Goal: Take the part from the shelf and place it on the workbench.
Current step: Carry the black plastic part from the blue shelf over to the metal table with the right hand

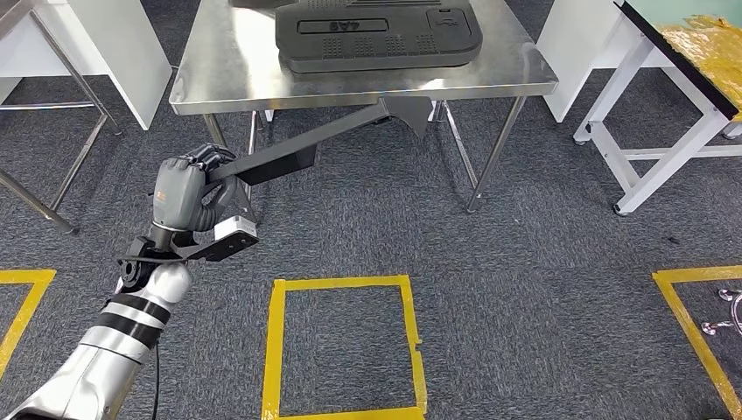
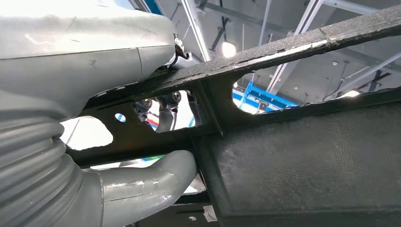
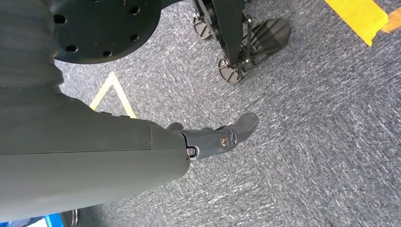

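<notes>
My left hand (image 1: 188,192) grips one end of a long flat black part (image 1: 297,153). The part slants up and to the right, and its wider far end (image 1: 411,112) lies just below the front edge of the steel workbench (image 1: 262,83). In the left wrist view the grey thumb (image 2: 146,182) and palm of the left hand (image 2: 71,94) clamp the part (image 2: 307,161), a textured panel with cut-outs. A similar large black moulded part (image 1: 376,35) lies on the workbench top. My right hand (image 3: 94,156) hangs over the carpet, one finger (image 3: 231,132) stretched out, holding nothing.
The workbench stands on thin steel legs (image 1: 494,157) on grey carpet. A white-framed table (image 1: 647,105) is at the right, a white cabinet (image 1: 122,52) and a metal frame (image 1: 70,96) at the left. Yellow tape squares (image 1: 341,284) mark the floor in front.
</notes>
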You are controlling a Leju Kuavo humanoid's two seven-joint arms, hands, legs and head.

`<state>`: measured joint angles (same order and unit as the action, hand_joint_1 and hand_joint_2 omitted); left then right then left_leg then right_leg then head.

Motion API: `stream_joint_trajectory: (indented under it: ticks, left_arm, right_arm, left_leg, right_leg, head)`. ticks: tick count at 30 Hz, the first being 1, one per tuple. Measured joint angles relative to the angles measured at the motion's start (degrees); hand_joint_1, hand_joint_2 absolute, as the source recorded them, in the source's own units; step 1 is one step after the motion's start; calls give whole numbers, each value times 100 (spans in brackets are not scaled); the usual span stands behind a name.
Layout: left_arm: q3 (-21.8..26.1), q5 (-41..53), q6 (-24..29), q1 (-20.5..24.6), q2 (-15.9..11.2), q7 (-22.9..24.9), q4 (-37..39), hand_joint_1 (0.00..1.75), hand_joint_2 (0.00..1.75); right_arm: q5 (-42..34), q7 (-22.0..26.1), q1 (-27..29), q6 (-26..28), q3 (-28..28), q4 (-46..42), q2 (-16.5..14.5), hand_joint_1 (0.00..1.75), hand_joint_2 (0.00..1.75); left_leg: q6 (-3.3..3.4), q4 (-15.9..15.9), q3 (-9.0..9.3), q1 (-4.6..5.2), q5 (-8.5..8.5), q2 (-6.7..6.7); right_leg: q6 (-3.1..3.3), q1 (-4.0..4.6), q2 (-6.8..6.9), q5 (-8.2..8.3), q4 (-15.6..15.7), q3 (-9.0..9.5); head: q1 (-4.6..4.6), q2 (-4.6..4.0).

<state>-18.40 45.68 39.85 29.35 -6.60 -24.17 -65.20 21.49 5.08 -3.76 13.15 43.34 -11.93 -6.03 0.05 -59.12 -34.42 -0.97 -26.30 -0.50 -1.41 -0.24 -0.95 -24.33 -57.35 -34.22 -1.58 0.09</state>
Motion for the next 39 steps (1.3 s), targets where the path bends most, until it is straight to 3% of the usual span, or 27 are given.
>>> stream_joint_trajectory:
  ticks: [10,14,16,18,20,21,22,23,25,26,28,30,32,35,36,37,38,39]
  left_arm:
    - [-16,0,1,51,-12,38,62,175,175]
    - [-30,0,2,73,-31,48,85,175,175]
    - [-40,0,3,92,-37,49,87,175,175]
    - [-50,0,8,111,-38,55,91,175,175]
    - [-57,1,12,115,-41,64,103,175,175]
    - [-62,4,12,110,-41,69,110,175,175]
    - [-68,8,11,105,-41,69,115,175,175]
    - [-74,13,11,102,-41,70,117,175,175]
    - [-78,17,13,104,-42,73,117,175,175]
    - [-79,17,13,111,-43,76,117,175,175]
    - [-80,21,14,127,-45,80,117,175,175]
    - [-82,27,15,136,-43,81,117,175,175]
    - [-83,32,16,149,-41,81,118,175,175]
    - [-83,17,19,163,-42,81,143,175,175]
    - [-83,9,20,153,-43,81,158,175,175]
    - [-83,3,20,141,-44,81,175,175,175]
    - [-83,-2,20,132,-46,81,190,175,175]
    - [-83,-5,20,130,-48,81,199,175,175]
  right_arm:
    - [8,8,0,-2,-2,0,-7,0,175]
    - [8,8,-2,-2,-2,0,-11,0,175]
    - [10,8,-6,-2,-2,0,-11,0,175]
    - [14,8,-11,-2,-2,0,-9,0,175]
    - [18,8,-9,-2,-2,0,-10,0,175]
    - [20,8,-5,-2,-2,0,-10,0,175]
    - [22,8,-2,-2,-2,0,-9,0,175]
    - [24,8,-1,-2,-2,0,-4,0,175]
    - [27,8,-8,-3,-2,1,0,0,175]
    - [27,8,-14,-5,-3,2,-3,0,175]
    - [27,8,-24,-8,-4,3,-13,0,175]
    - [26,9,-29,-8,-4,3,-8,0,175]
    - [30,10,-33,-8,-4,2,-6,0,175]
    - [47,10,-31,-9,-4,2,-7,0,175]
    - [52,10,-30,-9,-4,2,-7,0,175]
    - [56,10,-29,-10,-4,2,-7,0,175]
    - [59,10,-29,-10,-4,2,-7,0,175]
    - [61,10,-29,-10,-4,2,-8,0,175]
  left_leg:
    - [14,-8,-4,43,-6,-2]
    - [72,8,-3,72,3,-2]
    - [131,75,35,39,35,9]
    - [180,127,69,2,60,26]
    - [187,131,68,-5,57,30]
    - [179,130,69,-10,52,29]
    - [166,129,74,-19,43,26]
    - [147,128,85,-33,32,22]
    - [80,121,117,-53,-5,15]
    - [35,116,125,-48,-26,13]
    - [-51,128,136,-29,-52,9]
    - [-123,156,153,-45,-71,10]
    - [-170,-45,70,-69,-194,25]
    - [-178,-1141,-516,-67,-631,29]
    - [-173,-1456,-727,-64,-689,28]
    - [-161,-1573,-852,-63,-625,29]
    - [-142,-1464,-866,-62,-444,29]
    - [-114,-1157,-775,-60,-179,29]
  right_leg:
    - [-16,-42,0,8,3,-1]
    - [-64,-69,0,19,22,2]
    - [-101,-69,12,-28,-65,-55]
    - [-83,-71,27,-231,-548,-315]
    - [-64,-85,32,-498,-1333,-734]
    - [-83,-99,34,-555,-1592,-886]
    - [-124,-113,37,-525,-1636,-933]
    - [-183,-130,43,-408,-1439,-856]
    - [-292,-160,77,-89,-628,-469]
    - [-296,-161,80,19,-291,-295]
    - [-213,-134,73,60,-36,-153]
    - [-99,-127,56,43,-37,-133]
    - [4,-148,52,15,-21,-76]
    - [129,-117,46,-59,-16,35]
    - [153,-98,42,-91,-17,76]
    - [167,-82,35,-128,-18,126]
    - [170,-69,26,-169,-18,186]
    - [159,-60,15,-217,-18,254]
  head:
    - [-1,0]
    - [-3,0]
    - [4,0]
    - [24,0]
    - [36,0]
    - [34,0]
    - [36,0]
    - [37,0]
    - [46,0]
    - [52,0]
    - [52,0]
    - [38,0]
    - [15,0]
    - [-13,0]
    - [-12,0]
    - [-12,0]
    - [-12,0]
    - [-13,0]
